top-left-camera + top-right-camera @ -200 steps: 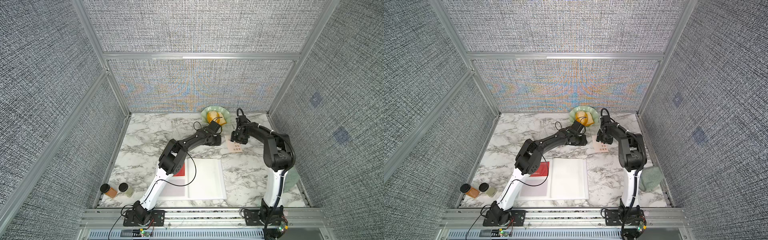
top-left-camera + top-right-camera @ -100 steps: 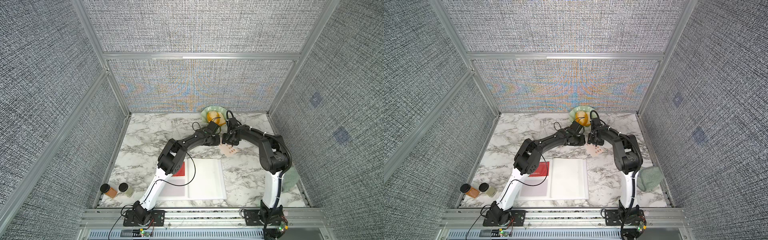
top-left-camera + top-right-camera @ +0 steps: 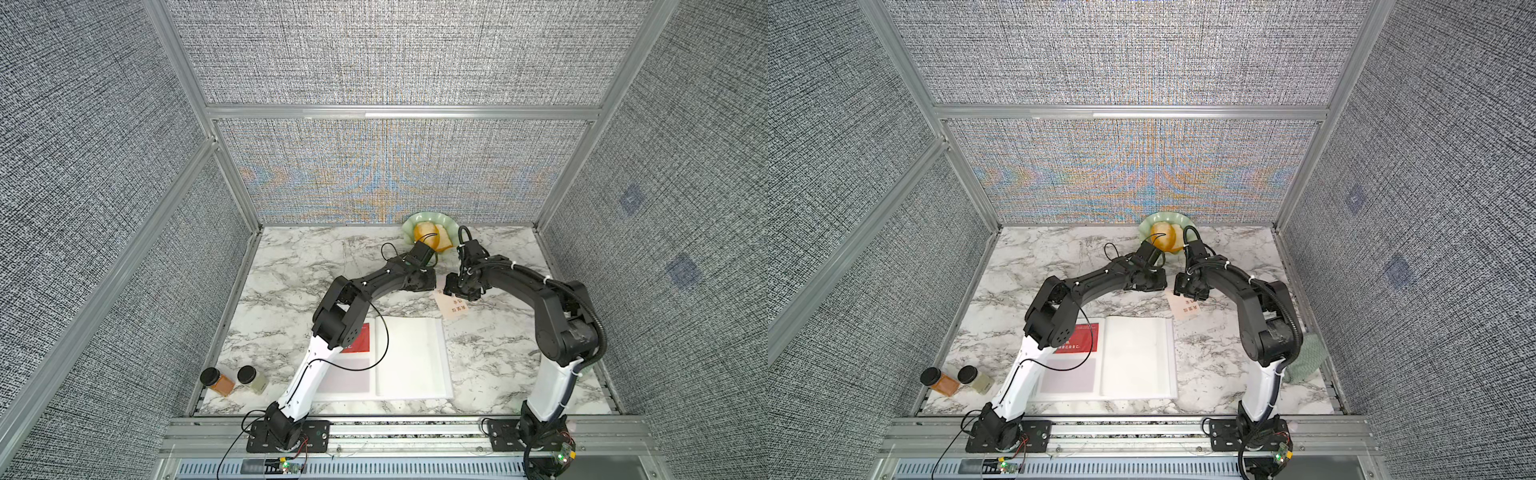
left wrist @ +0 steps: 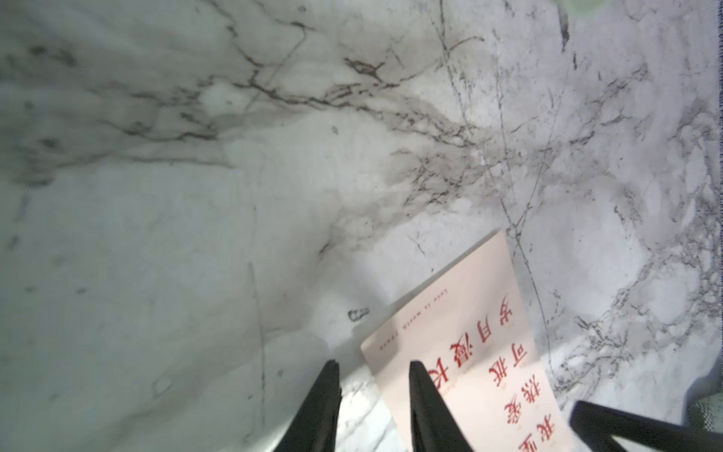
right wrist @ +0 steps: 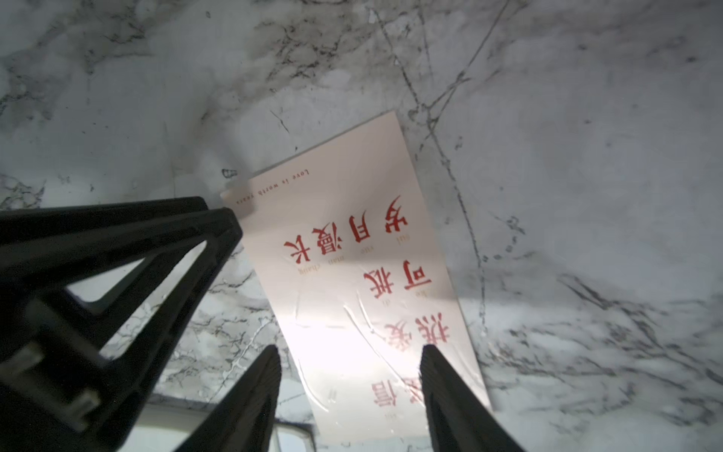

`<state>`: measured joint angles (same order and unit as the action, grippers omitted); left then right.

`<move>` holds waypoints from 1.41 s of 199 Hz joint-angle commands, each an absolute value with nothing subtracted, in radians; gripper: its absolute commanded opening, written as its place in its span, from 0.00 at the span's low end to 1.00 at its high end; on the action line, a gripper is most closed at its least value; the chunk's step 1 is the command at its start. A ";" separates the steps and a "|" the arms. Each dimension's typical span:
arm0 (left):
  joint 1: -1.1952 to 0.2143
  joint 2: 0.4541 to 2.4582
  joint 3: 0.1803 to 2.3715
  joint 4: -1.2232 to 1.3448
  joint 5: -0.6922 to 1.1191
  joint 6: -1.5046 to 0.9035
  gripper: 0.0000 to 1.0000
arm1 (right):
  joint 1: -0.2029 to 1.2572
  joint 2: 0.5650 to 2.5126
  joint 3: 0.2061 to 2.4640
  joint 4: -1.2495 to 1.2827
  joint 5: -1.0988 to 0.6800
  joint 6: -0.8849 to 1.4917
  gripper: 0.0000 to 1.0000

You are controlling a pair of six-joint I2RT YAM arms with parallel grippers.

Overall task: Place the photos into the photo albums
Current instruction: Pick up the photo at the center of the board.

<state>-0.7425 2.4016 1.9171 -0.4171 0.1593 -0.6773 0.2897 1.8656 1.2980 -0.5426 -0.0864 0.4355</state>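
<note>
The album (image 3: 411,357) is lying open and flat on the near tabletop (image 3: 299,266), with a red photo (image 3: 359,338) on its left page and the right page bare for more. My left hand (image 4: 374,366) is reaching far, jaws narrowed to a small gap at a corner of the cream photo (image 5: 352,254), probably to lift its edge. I cannot tell whether it is gripping. That photo is lying just beyond the album's far right corner. My right hand (image 5: 351,348) is standing wide astride it, likely steadying it.
</note>
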 commanded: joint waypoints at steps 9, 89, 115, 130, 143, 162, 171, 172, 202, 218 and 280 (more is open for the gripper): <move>-0.745 2.337 1.847 -0.414 0.163 -0.664 0.34 | 0.255 1.841 1.265 -0.567 -0.032 0.411 0.61; -0.778 2.318 1.789 -0.372 0.249 -0.716 0.33 | 0.235 1.932 1.277 -0.553 -0.052 0.347 0.61; -0.779 2.323 1.777 -0.359 0.259 -0.735 0.33 | 0.276 1.953 1.295 -0.563 -0.040 0.345 0.61; -0.778 2.331 1.780 -0.362 0.264 -0.744 0.32 | 0.295 1.958 1.293 -0.563 -0.039 0.348 0.61; -0.778 2.338 1.783 -0.363 0.266 -0.745 0.32 | 0.306 1.957 1.289 -0.560 -0.037 0.354 0.61; -0.778 2.344 1.786 -0.364 0.269 -0.747 0.32 | 0.311 1.948 1.277 -0.552 -0.042 0.360 0.61; -0.778 2.344 1.786 -0.362 0.272 -0.748 0.32 | 0.310 1.945 1.275 -0.550 -0.048 0.362 0.61; -0.778 2.344 1.786 -0.362 0.272 -0.747 0.32 | 0.310 1.944 1.275 -0.549 -0.049 0.363 0.61; -0.778 2.349 1.786 -0.356 0.281 -0.753 0.32 | 0.311 1.936 1.279 -0.543 -0.077 0.367 0.61; -0.778 2.351 1.785 -0.353 0.286 -0.757 0.31 | 0.311 1.929 1.274 -0.529 -0.106 0.374 0.61; -0.775 2.351 1.780 -0.356 0.282 -0.759 0.31 | 0.308 1.916 1.271 -0.505 -0.155 0.394 0.61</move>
<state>-0.7765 2.3428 1.7821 -0.3393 0.2802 -0.7528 0.3073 1.9263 1.2743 -0.5144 -0.1020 0.3790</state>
